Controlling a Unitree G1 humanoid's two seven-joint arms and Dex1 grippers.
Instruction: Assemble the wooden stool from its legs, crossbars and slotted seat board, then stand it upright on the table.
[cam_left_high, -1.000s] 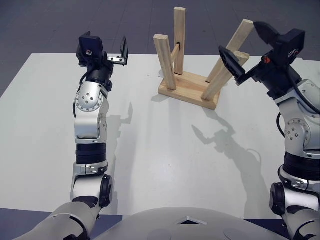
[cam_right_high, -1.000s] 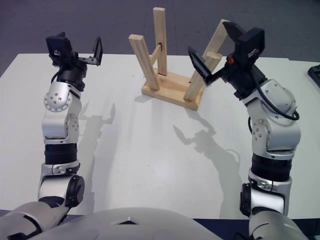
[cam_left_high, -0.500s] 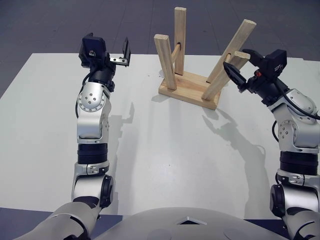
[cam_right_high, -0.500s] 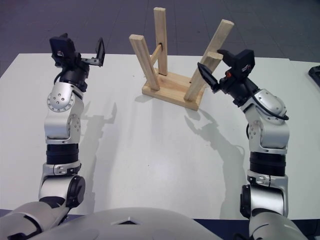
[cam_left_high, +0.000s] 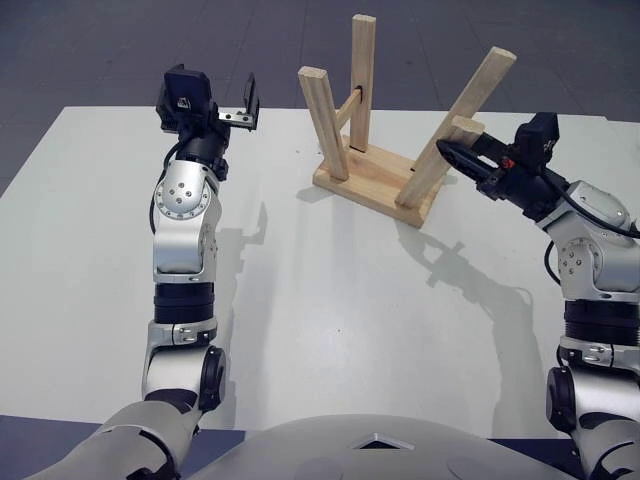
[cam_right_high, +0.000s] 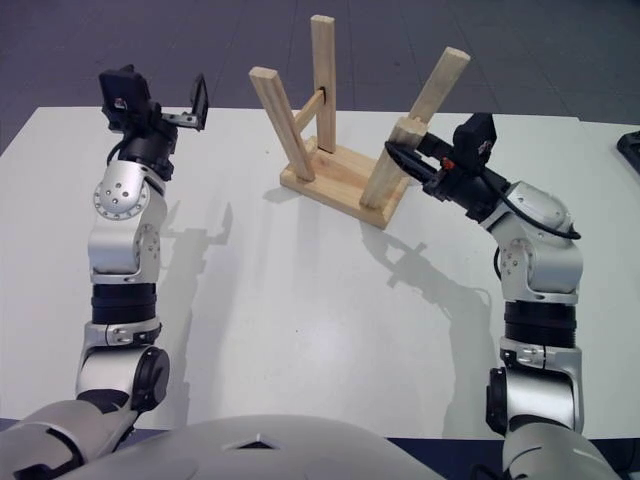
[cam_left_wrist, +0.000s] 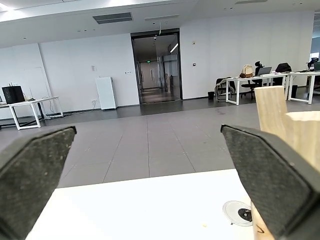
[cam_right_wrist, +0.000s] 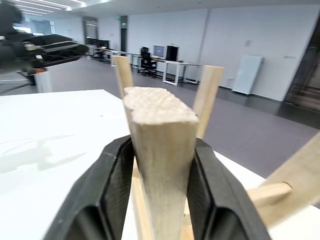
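The stool (cam_left_high: 372, 188) looks stiff and light. One leg (cam_right_wrist: 161, 150) sits squeezed between the right jaws, a good hold. The left jaws hang open.

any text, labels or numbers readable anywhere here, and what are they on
None can be read in any view.
Green sign over the doorway: too small to read.
Small red mark on the housing of the right gripper: too small to read.
Wooden stool and table: no print visible.
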